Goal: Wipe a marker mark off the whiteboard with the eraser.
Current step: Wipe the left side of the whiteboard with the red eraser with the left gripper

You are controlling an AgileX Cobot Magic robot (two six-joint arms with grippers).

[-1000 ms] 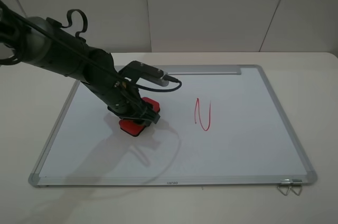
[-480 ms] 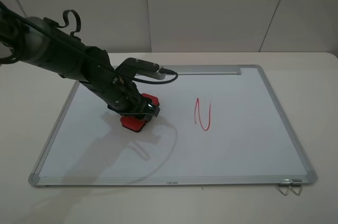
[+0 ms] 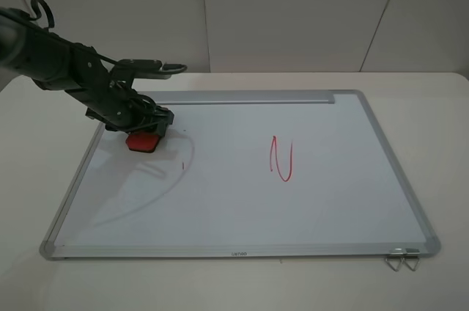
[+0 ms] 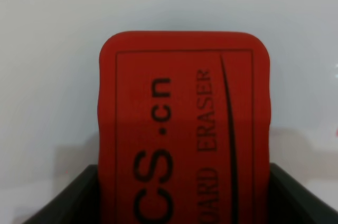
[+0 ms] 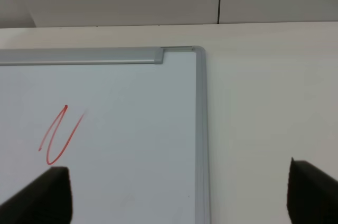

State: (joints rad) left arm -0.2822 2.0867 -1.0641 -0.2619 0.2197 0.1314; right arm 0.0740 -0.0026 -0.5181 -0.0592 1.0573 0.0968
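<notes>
The whiteboard (image 3: 330,201) lies flat on the table, its metal tray strip (image 3: 249,97) along the far edge. My left gripper (image 3: 149,127) is shut on the red eraser (image 3: 142,142), which rests on the board near its far left corner. In the left wrist view the eraser (image 4: 185,123) fills the middle of the frame, a dark finger (image 4: 79,197) on each side. A red zigzag mark shows near the middle of the board. My right gripper (image 5: 179,197) is open above the table off the board's near side, holding nothing.
A narrow red looped squiggle (image 3: 281,158) stays at the board's middle and also shows in the right wrist view (image 5: 58,134). A tiny dark speck (image 3: 183,166) lies left of centre. A wire clip (image 3: 401,260) sits at the near right corner.
My left arm has drawn back left and away, sliding the eraser from left of the board's centre to the far left corner. The squiggle has not changed.
</notes>
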